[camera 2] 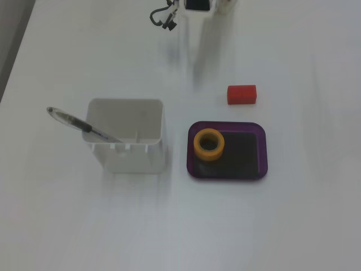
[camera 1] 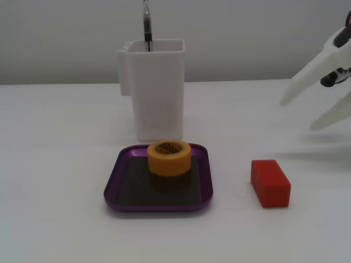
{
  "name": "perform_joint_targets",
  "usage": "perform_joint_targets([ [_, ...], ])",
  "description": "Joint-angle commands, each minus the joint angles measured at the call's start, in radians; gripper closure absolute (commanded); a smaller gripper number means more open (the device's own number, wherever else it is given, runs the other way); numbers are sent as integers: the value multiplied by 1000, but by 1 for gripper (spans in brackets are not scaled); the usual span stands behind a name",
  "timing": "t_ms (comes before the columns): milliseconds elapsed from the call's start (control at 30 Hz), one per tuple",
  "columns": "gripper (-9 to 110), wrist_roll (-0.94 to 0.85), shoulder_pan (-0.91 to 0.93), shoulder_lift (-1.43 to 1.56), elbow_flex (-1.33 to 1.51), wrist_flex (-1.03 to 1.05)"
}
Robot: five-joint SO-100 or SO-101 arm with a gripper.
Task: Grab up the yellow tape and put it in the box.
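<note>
1. The yellow tape (camera 1: 169,158) sits upright, hollow core up, inside the box (camera 1: 114,178). In the low front fixed view it rests on the far part of the dark floor, close to the far rim; in the top-down fixed view the yellow tape (camera 2: 208,144) lies at the left end of the box (camera 2: 255,129).
2. Nothing touches the roll. Judged from how things lie, the placing is done and little or nothing is left but for the arm to clear off.
3. The end effector (camera 1: 312,112) shows at the right edge of the front view, up off the worktop, its two white fingers spread wide with nothing between them. It is well apart from the box, above and beyond the red block (camera 1: 270,182).
4. In the top-down view only a bit of the arm (camera 2: 197,5) with a dark cable shows at the top edge.
5. The red block (camera 2: 242,94) lies on the worktop just outside the box, not touching it.
6. A tall white container (camera 1: 153,87) stands just behind the box, with a pen (camera 2: 79,125) leaning out of it.
7. The worktop (camera 1: 55,164) is plain white, matte and otherwise bare; behind it is a plain pale wall (camera 1: 66,33). The light is soft and even.
</note>
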Motion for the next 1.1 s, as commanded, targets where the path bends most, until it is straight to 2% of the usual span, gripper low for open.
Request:
perform_joint_targets([
  [0,84,6,6,143,32,61],
  [267,87,8,3,86,49,120],
  [400,103,8,3,86,49,132],
  [533,98,11,-6,86,86,133],
  [1067,99,-6,-6,86,160,118],
])
